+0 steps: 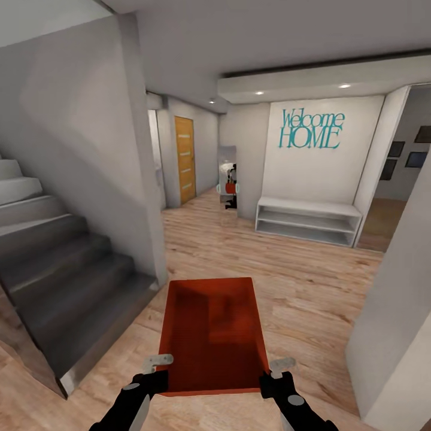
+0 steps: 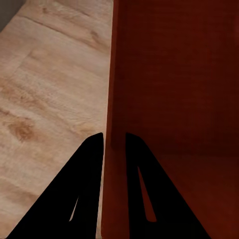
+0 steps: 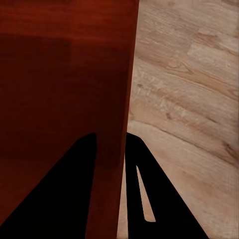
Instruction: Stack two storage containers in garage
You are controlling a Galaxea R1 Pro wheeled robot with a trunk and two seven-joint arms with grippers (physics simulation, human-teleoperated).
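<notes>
One orange-red storage container (image 1: 212, 332) hangs level in front of me above the wood plank flooring, long side pointing away. My left gripper (image 1: 160, 361) is shut on its near left wall and my right gripper (image 1: 281, 365) on its near right wall. The left wrist view has the left gripper (image 2: 113, 135) with one finger on each side of the thin wall of the container (image 2: 174, 74). Likewise, in the right wrist view the right gripper (image 3: 110, 135) straddles the container (image 3: 59, 74) wall. The garage and its floor are out of view.
I am in a hallway. A grey staircase (image 1: 60, 269) and its wall corner (image 1: 146, 197) stand at left, another wall corner (image 1: 395, 335) close at right. Ahead are a white low shelf bench (image 1: 308, 221), an orange door (image 1: 184, 158) and a mirror (image 1: 228, 185).
</notes>
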